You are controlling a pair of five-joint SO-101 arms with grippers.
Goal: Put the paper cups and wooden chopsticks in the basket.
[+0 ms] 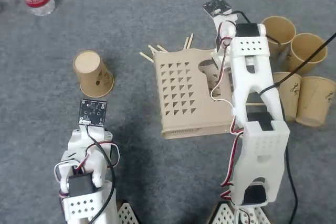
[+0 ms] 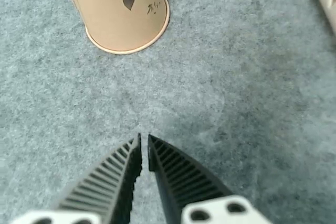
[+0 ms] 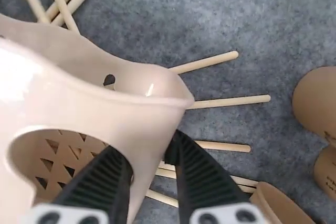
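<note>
Right wrist view: right gripper (image 3: 149, 156) pinching basket (image 3: 79, 93) rim, chopsticks (image 3: 231, 100) beyond. Left wrist view: left gripper (image 2: 144, 142) pressed together, paper cup (image 2: 126, 19) ahead. High view: four cups (image 1: 310, 98) beside basket.

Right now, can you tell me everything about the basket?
The basket is beige plastic, with triangle holes in its walls and a handle cutout. It looks tipped on the grey carpet, mid-table. The right end effector grips its rim beside the handle. Wooden chopsticks poke out past its edge.

The high view looks down from above; close wrist views share its lone cup (image 1: 93, 74) and basket (image 1: 184, 93).
</note>
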